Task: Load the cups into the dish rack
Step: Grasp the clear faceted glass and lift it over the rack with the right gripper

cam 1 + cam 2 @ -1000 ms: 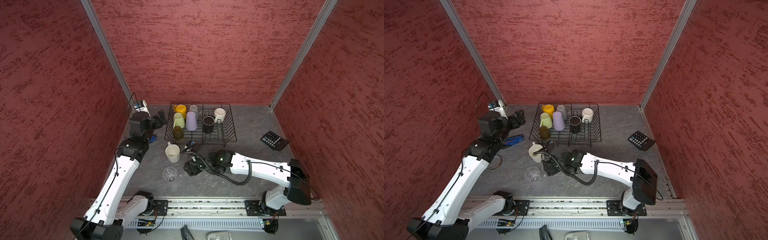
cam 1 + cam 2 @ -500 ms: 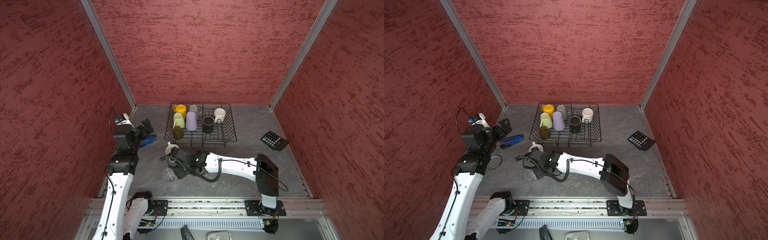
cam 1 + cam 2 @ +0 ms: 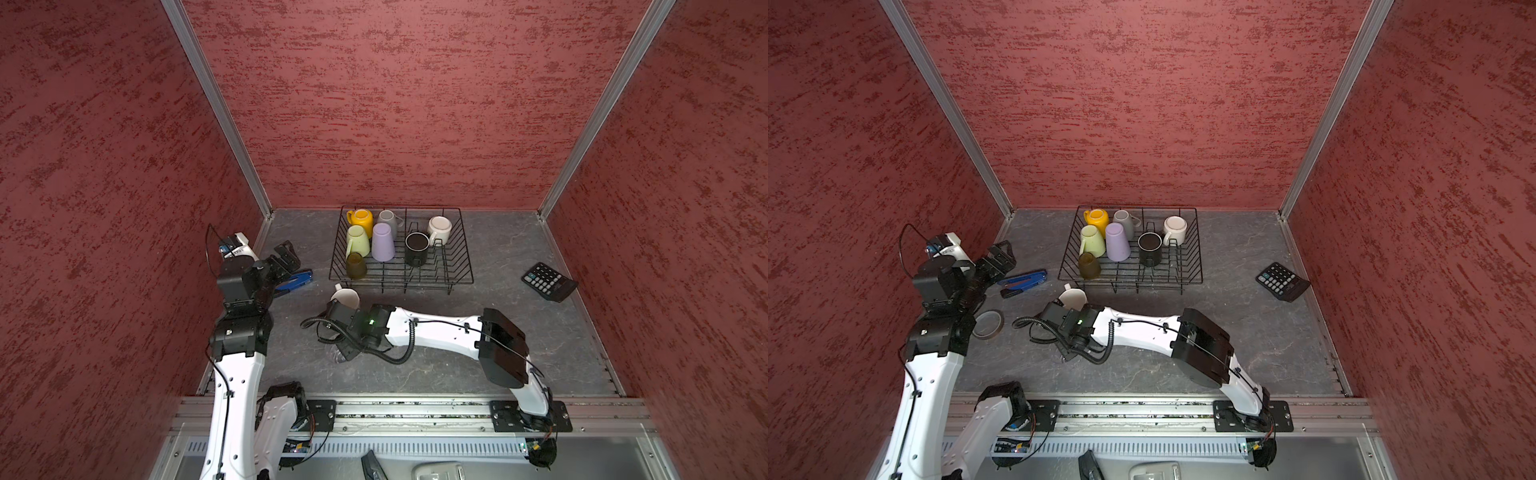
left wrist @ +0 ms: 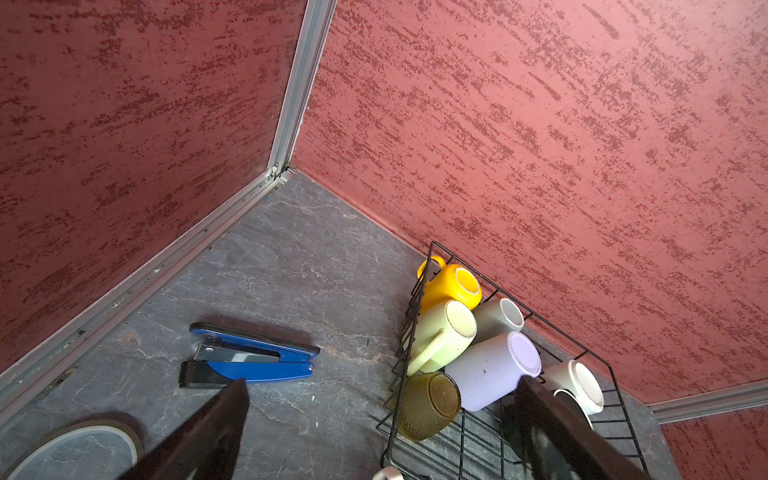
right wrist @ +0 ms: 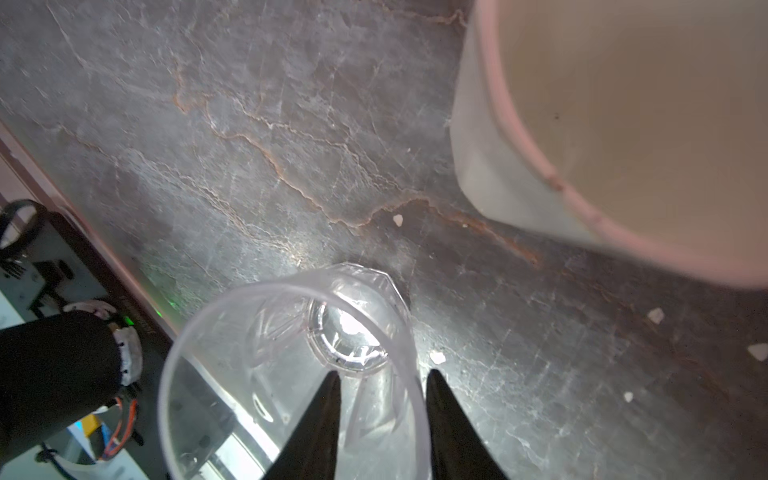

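Note:
The black wire dish rack (image 3: 465,266) holds yellow (image 3: 361,218), grey (image 3: 387,218), pale green (image 3: 357,241), lilac (image 3: 382,243), black (image 3: 417,247), white (image 3: 439,228) and olive-brown (image 3: 356,266) cups. A white mug (image 3: 346,297) stands on the table before it. Beside this mug is a clear glass (image 5: 257,353), mostly hidden under my right wrist in both top views. My right gripper (image 5: 383,373) straddles its wall, one finger inside and one outside, narrowed with a gap left inside. My left gripper (image 3: 286,253) hangs wide open and empty left of the rack.
A blue stapler (image 3: 295,280) lies below my left gripper, and a tape roll (image 3: 987,324) sits by the left arm. A black calculator (image 3: 548,281) rests near the right wall. Red walls close in three sides.
My right arm swung left to the clear glass and its jaws narrowed round the rim. The left arm drew back leftward from the rack, still wide open.

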{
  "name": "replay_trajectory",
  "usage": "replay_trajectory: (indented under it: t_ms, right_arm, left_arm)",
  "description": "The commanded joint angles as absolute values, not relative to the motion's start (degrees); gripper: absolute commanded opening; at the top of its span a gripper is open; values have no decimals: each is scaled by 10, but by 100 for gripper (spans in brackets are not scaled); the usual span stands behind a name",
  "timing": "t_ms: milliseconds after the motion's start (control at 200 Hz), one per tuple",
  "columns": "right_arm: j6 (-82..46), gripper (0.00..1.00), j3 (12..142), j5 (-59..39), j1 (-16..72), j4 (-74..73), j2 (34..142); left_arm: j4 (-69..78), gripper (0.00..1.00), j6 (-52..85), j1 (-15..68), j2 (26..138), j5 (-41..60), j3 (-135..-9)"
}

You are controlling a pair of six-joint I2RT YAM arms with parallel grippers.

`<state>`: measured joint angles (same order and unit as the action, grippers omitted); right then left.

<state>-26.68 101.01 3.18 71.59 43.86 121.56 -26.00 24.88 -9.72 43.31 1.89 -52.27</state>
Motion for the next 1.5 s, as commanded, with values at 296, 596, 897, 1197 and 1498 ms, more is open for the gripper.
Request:
replay_trajectory:
  t_ms: [296, 596, 897, 1197, 1498]
  right_arm:
    - [-257, 2, 1035, 69, 720, 486, 1210]
    - [-281, 0, 977, 54, 705, 450, 1078]
    - [-325, 0, 806, -43, 574, 342, 846]
    - [-373, 0, 648, -248, 294, 182, 697]
    - [-427, 0, 611, -419, 181, 21, 700]
  left_arm:
    - [-249, 100, 270, -123, 405, 41, -506]
    - [-229, 100, 282, -141, 387, 58, -503]
    - [-122, 100, 300, -148, 389, 208, -484]
    - [101, 98, 382, -92, 504, 492, -480]
    - [176, 98, 403, 77, 687, 561, -547]
